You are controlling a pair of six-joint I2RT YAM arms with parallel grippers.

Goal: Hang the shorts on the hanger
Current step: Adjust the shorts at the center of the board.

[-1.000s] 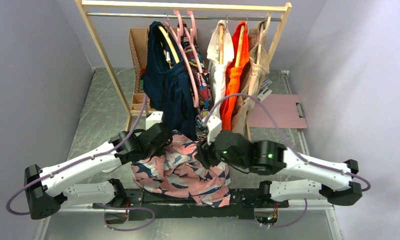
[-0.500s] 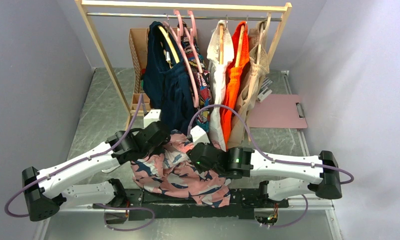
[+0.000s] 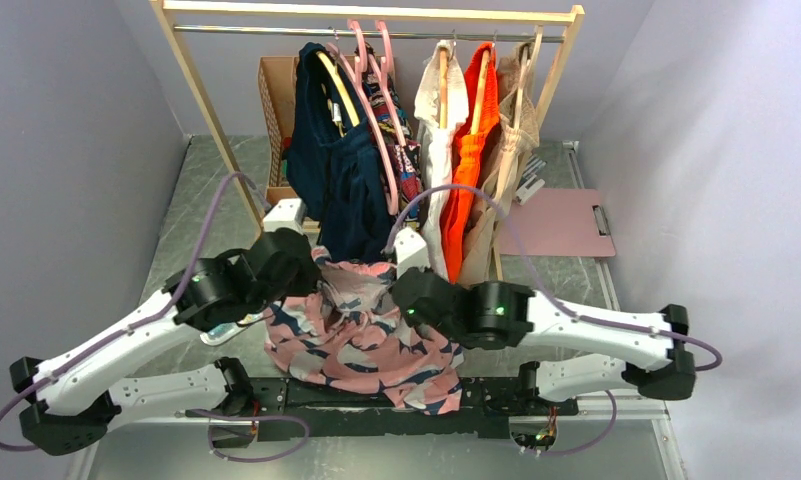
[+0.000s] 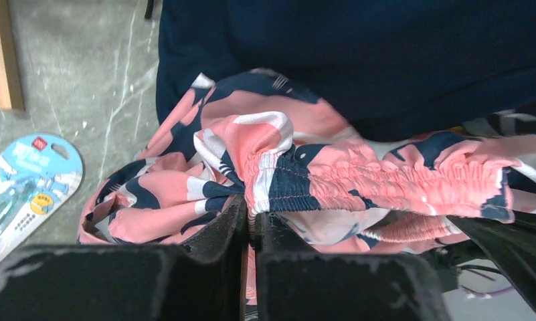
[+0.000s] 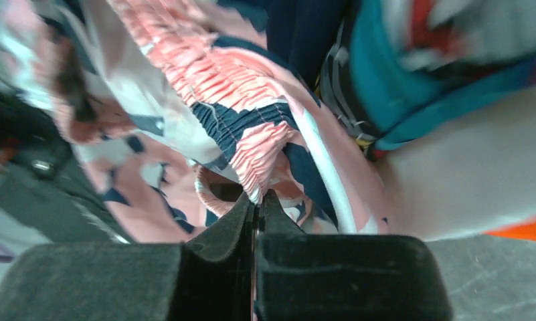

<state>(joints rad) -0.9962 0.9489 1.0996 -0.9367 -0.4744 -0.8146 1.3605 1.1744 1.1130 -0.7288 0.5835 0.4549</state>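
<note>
The pink shorts with navy and white print hang over the table's near edge between my two arms. My left gripper is shut on the left end of their gathered waistband, which shows pinched at the fingertips of that gripper in the left wrist view. My right gripper is shut on the waistband's right end, a fold of the shorts held in the right gripper. The pale-pink hanger hangs on the rail, above and behind the shorts.
A wooden rack carries a navy garment, a multicolour one, and white, orange and beige clothes. A pink clipboard lies at right, a blue packet on the table at left, and a wooden box stands behind.
My right gripper has shut on the waistband. The left arm has lifted its end, and the waistband now spans the two grippers.
</note>
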